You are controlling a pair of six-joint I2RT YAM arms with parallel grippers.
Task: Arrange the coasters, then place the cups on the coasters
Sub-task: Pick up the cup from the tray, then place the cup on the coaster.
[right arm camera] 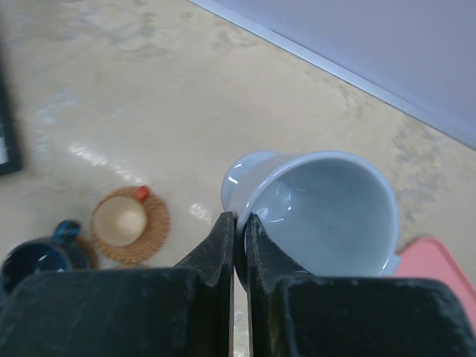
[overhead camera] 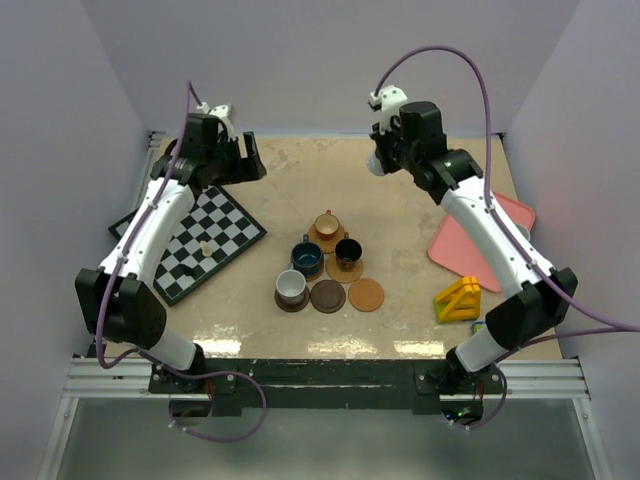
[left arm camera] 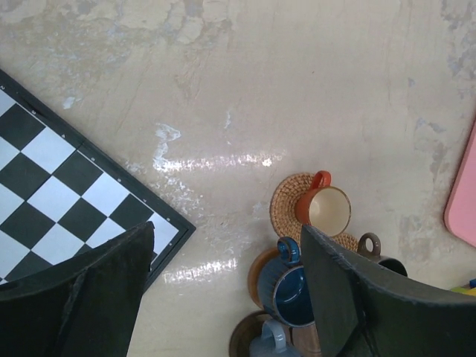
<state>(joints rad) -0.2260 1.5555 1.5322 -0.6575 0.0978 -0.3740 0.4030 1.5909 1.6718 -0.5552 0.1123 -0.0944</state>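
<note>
Pinching the thin rim of a glossy pale-white cup [right arm camera: 327, 216], tilted in the air above the table [right arm camera: 149, 89], we have our right gripper [right arm camera: 239, 230] closed; our left gripper [left arm camera: 227, 249] gapes wide, empty.

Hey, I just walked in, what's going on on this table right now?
The right gripper has its jaws shut on the wall of a pale cup, held off the table and tipped sideways. The orange cup, black cup, blue cup and white cup sit on coasters. A dark brown coaster and an orange-tan coaster are bare. The left gripper hangs open, holding nothing.
</note>
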